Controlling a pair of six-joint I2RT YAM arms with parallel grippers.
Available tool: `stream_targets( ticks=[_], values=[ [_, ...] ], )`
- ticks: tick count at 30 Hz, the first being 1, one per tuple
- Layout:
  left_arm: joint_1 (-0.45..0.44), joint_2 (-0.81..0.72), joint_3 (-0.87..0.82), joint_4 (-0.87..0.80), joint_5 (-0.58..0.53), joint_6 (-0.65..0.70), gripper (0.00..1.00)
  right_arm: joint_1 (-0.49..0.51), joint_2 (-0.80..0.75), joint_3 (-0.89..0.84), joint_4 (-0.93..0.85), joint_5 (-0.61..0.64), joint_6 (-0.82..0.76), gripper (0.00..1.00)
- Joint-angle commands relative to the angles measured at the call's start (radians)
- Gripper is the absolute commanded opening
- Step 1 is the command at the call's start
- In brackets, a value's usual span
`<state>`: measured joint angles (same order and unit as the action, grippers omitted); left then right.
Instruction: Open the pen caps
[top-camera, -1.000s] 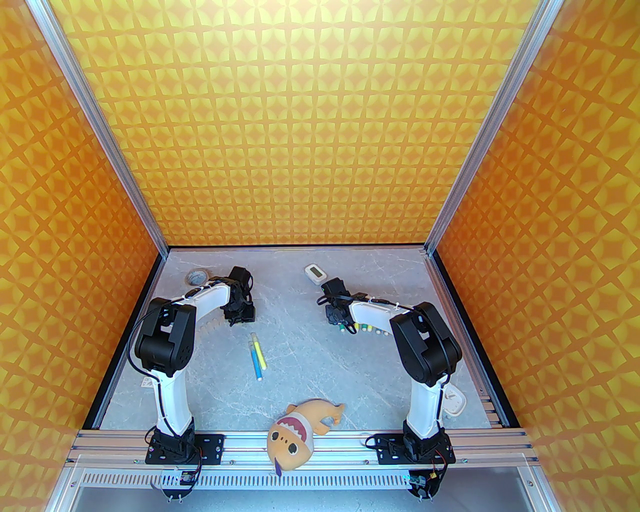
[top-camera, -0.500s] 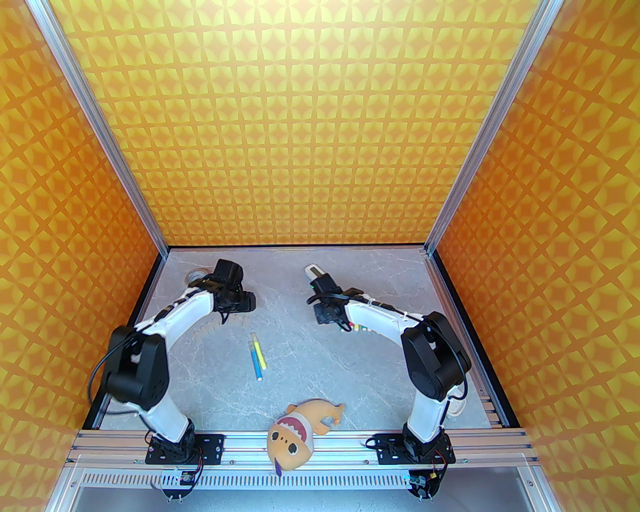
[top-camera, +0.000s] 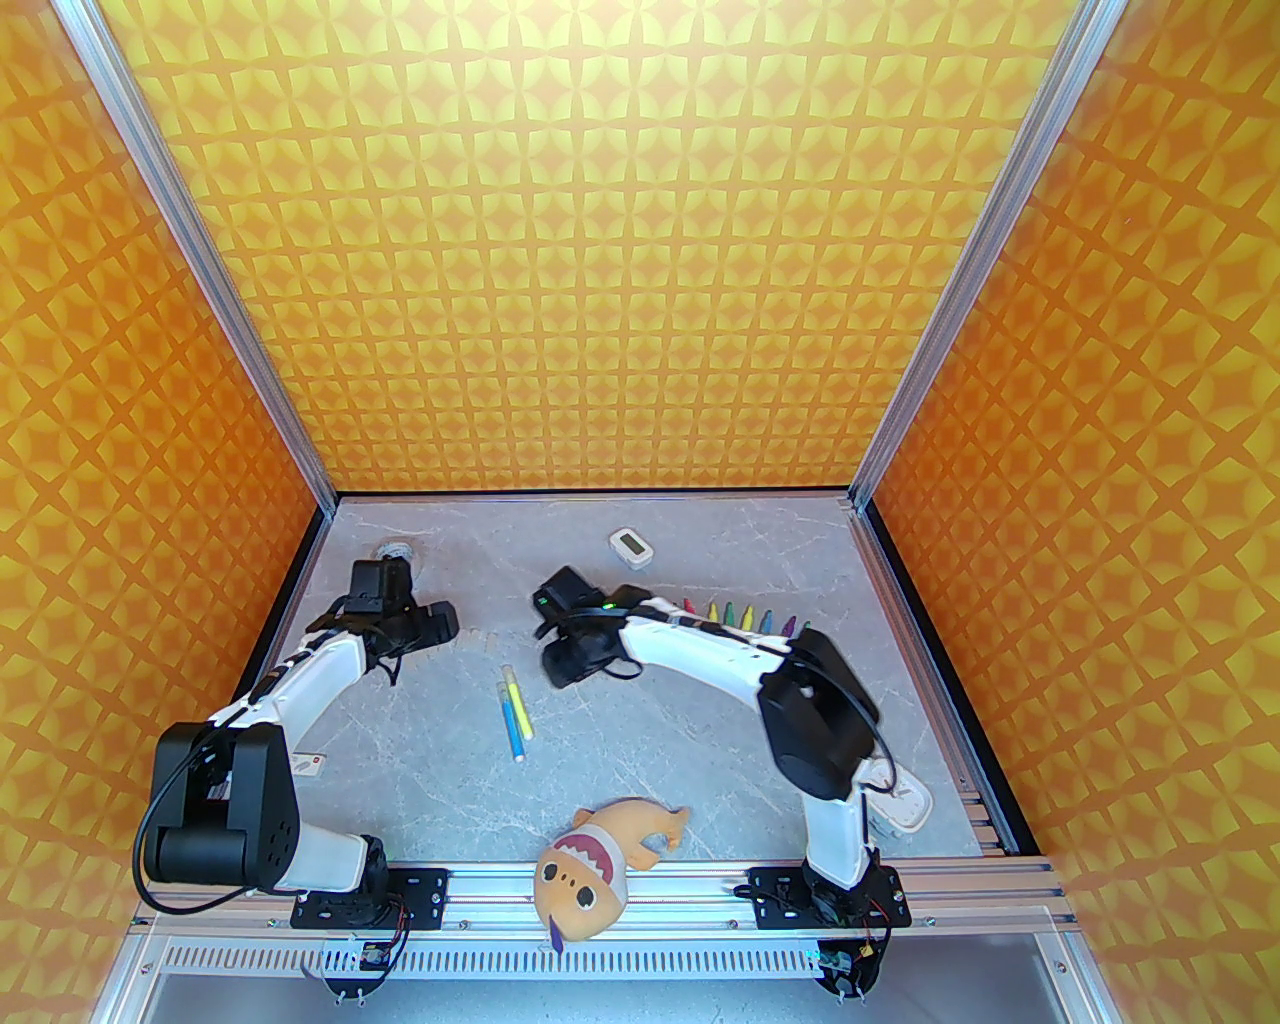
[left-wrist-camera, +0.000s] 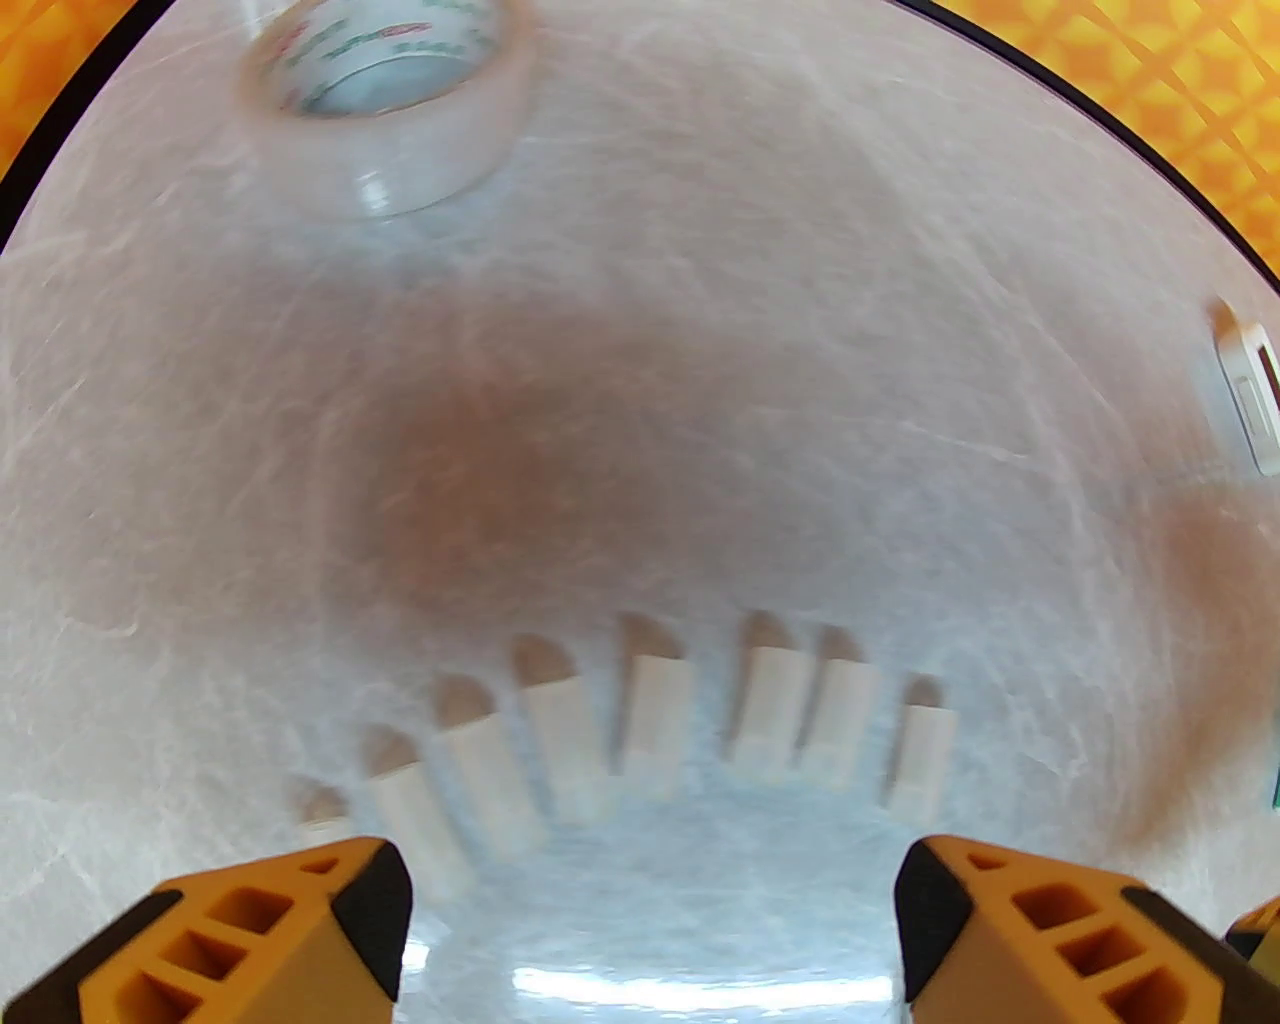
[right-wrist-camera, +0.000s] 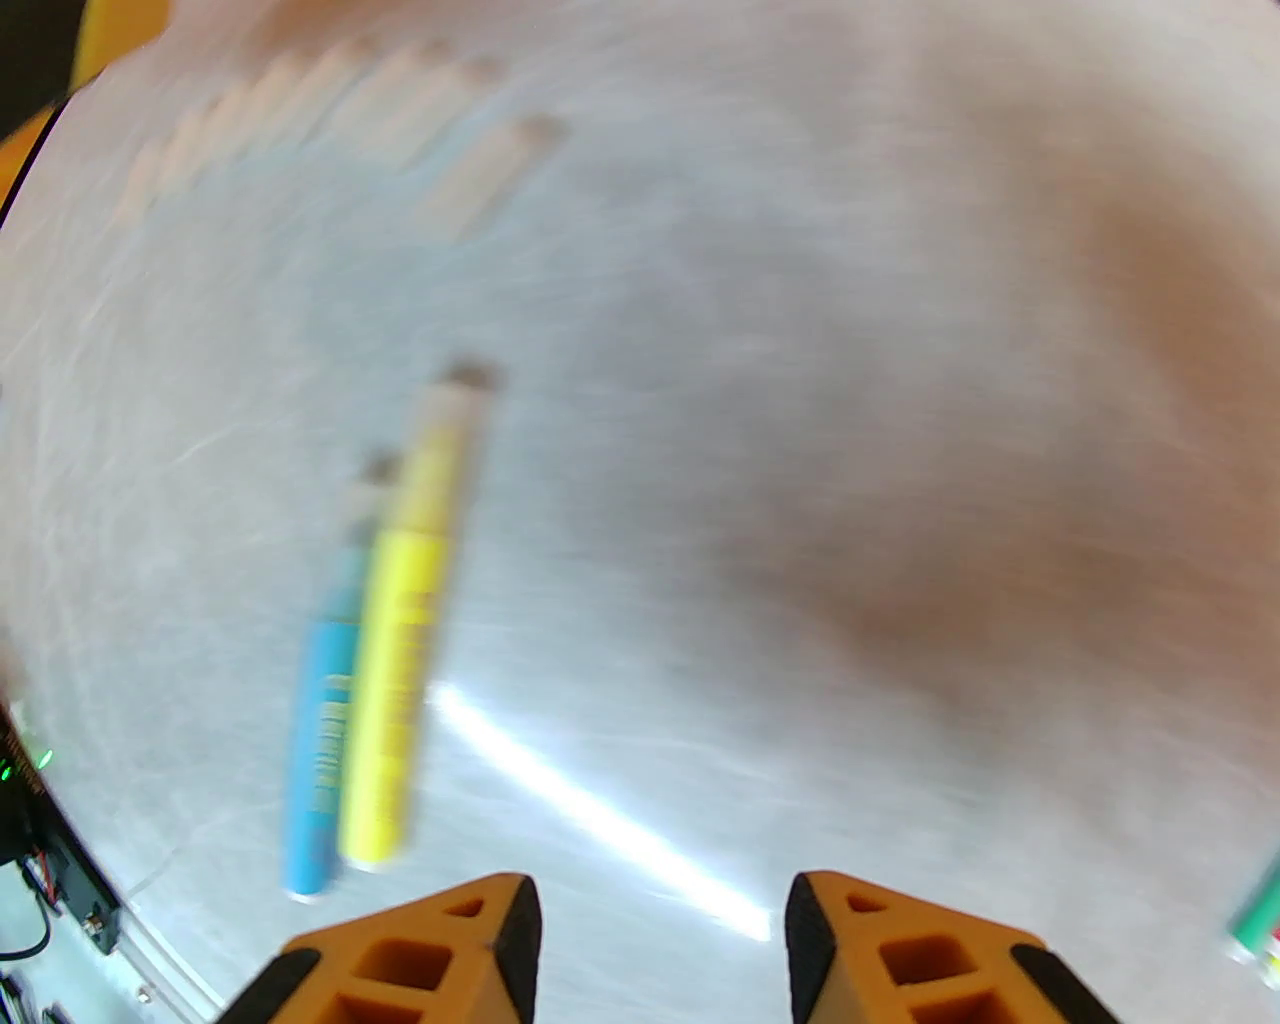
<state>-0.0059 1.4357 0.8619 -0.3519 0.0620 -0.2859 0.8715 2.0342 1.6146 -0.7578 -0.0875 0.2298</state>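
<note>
A grey marbled bench (top-camera: 650, 760) is sitting inside a booth of orange patterned walls. Near the middle of the bench a yellow pen (top-camera: 511, 692) and a blue pen (top-camera: 519, 737) are lying side by side, touching or nearly so. Both are still wearing pale caps at the ends pointing to the far edge. A row of opened pens (top-camera: 745, 612) is lying toward the far right, just beyond the right forearm. The loose pen caps (left-wrist-camera: 650, 720) are lying in a fanned row on the left half, just ahead of the left end effector (left-wrist-camera: 650, 940), whose fingers are standing wide apart with nothing between them. The right end effector (right-wrist-camera: 660, 950) is hovering just right of the capped pair, fingers at a moderate gap, holding nothing.

Several things could be going wrong from here. With the two barrels lying so close, fingers closing on one may be catching both, or knocking the neighbour so it rolls away. The moderate gap may be landing a fingertip on top of a barrel rather than astride it. A low sweep by the left arm may be scattering the loose caps, and the right forearm may be brushing the opened row. A tape roll (top-camera: 396, 549) is sitting in the far-left corner and a plush fish (top-camera: 600, 860) at the near edge.
</note>
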Motion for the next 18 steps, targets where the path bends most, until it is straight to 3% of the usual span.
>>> stream_targets(
  ticks=[1,18],
  values=[
    [0.023,-0.043,-0.044,0.066,0.023,0.003,0.85,0.021,0.063,0.096,-0.095,-0.056,-0.003,0.45],
    [0.065,-0.162,-0.141,0.151,0.022,-0.003,0.85,0.087,0.248,0.314,-0.23,-0.068,0.065,0.41]
  ],
)
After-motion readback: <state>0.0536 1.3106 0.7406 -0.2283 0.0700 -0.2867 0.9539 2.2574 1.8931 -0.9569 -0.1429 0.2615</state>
